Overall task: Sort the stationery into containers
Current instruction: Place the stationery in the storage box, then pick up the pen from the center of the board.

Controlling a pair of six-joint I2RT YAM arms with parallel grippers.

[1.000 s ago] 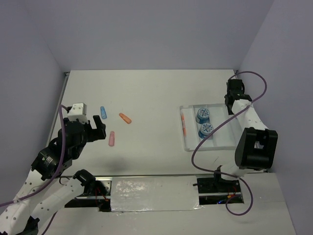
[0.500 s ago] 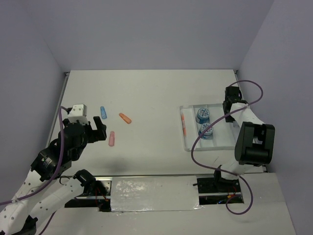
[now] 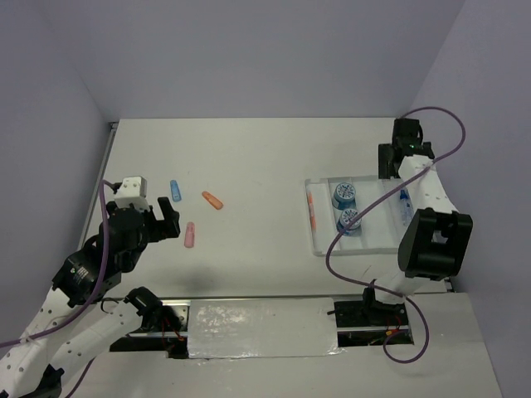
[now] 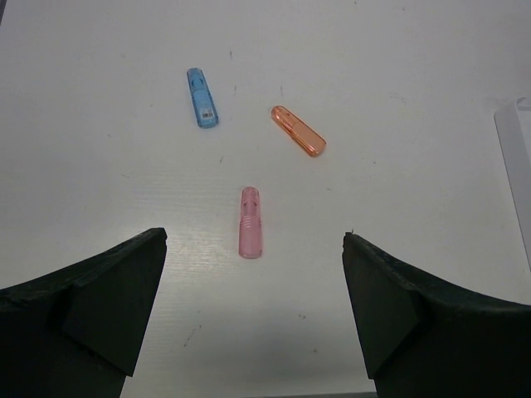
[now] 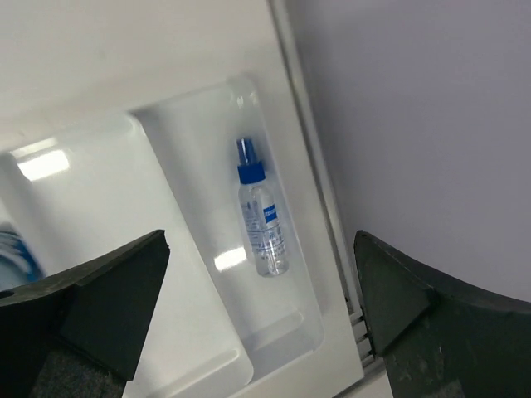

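Note:
The white divided tray [image 3: 373, 240] lies at the right of the table. Two blue-white rolls [image 3: 343, 195] sit in a middle compartment and a thin orange pen [image 3: 312, 211] in the leftmost. The clear blue-capped bottle [image 3: 404, 205] [image 5: 263, 224] lies free in the rightmost compartment of the tray [image 5: 99, 191]. My right gripper [image 3: 397, 166] [image 5: 261, 236] hangs open above it, holding nothing. On the left lie the blue [image 3: 175, 191] [image 4: 202, 98], orange [image 3: 212, 200] [image 4: 298, 131] and pink [image 3: 190, 235] [image 4: 250, 221] capsule pieces. My left gripper [image 3: 170, 221] [image 4: 254, 235] is open just short of the pink one.
The right wall [image 5: 431, 124] rises close beside the tray's right rim. The right arm's purple cable [image 3: 365, 217] loops over the tray. A silver taped strip [image 3: 257, 319] runs along the near edge between the arm bases.
My right gripper has opened and let go of the bottle, which now lies in the rightmost compartment; the gripper has drawn back toward the far side. The left arm has barely moved.

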